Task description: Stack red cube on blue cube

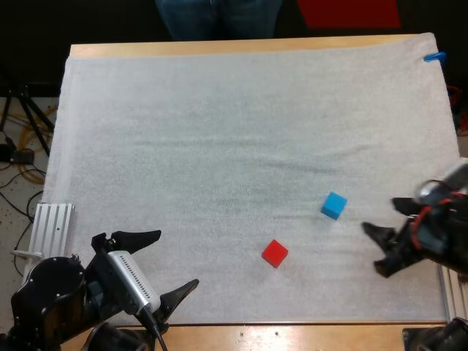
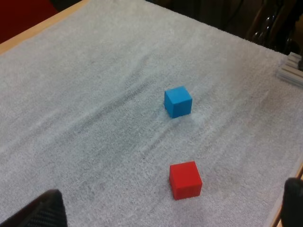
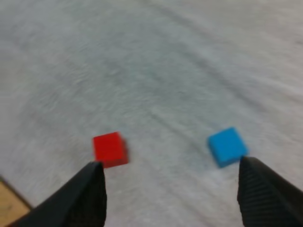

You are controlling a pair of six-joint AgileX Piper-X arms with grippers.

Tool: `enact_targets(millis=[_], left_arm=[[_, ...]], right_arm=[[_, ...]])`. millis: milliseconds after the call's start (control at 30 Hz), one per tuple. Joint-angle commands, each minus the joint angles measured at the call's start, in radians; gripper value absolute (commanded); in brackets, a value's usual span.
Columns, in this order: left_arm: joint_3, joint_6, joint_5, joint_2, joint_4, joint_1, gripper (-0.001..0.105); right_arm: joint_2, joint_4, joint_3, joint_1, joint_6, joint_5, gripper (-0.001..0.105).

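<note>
Red cube [image 1: 275, 253]: your target sits flat near the mat's [image 1: 219, 131] near edge, turned diagonal to it.
Blue cube [image 1: 334, 205]: apart, toward the right edge.
Left gripper [image 1: 178, 257]: spread.
Right gripper [image 1: 379, 214]: spread.

Red cube [image 1: 275, 253]: uniform red. Blue cube [image 1: 333, 205]: uniform bright blue. Mat [image 1: 219, 131]: plain white. Table [image 1: 219, 48] edging the mat: tan wood. Left gripper [image 1: 178, 257], right gripper [image 1: 379, 213]: black.

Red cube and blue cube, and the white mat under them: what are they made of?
The red cube and blue cube look like hard plastic or painted wood: flat even colour, sharp edges, matte. The mat looks like soft towel-like cloth: fuzzy, with gentle wrinkles.
</note>
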Motion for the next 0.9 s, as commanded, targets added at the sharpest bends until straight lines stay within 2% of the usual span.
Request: enact_targets(millis=[0, 100, 267, 367, 533, 867], left_arm=[[-0.007, 0.006, 0.006, 0.000, 0.005, -0.005, 0.087], [-0.007, 0.006, 0.006, 0.000, 0.005, -0.005, 0.087], [-0.007, 0.006, 0.006, 0.000, 0.005, -0.005, 0.087], [-0.007, 0.006, 0.006, 0.000, 0.005, -0.005, 0.087], [-0.007, 0.006, 0.006, 0.000, 0.005, -0.005, 0.087], [-0.007, 0.006, 0.006, 0.000, 0.005, -0.005, 0.087]], right_arm=[[0.038, 0.000, -0.016, 0.050, -0.007, -0.008, 0.058], [0.115, 0.000, -0.029, 0.142, -0.007, 0.010, 0.058], [0.257, -0.005, -0.029, 0.290, -0.003, 0.056, 0.071], [0.341, -0.030, -0.029, 0.344, 0.017, 0.065, 0.071], [0.468, -0.076, -0.029, 0.382, 0.043, 0.100, 0.071], [0.695, -0.142, -0.029, 0.382, 0.076, 0.084, 0.071]])
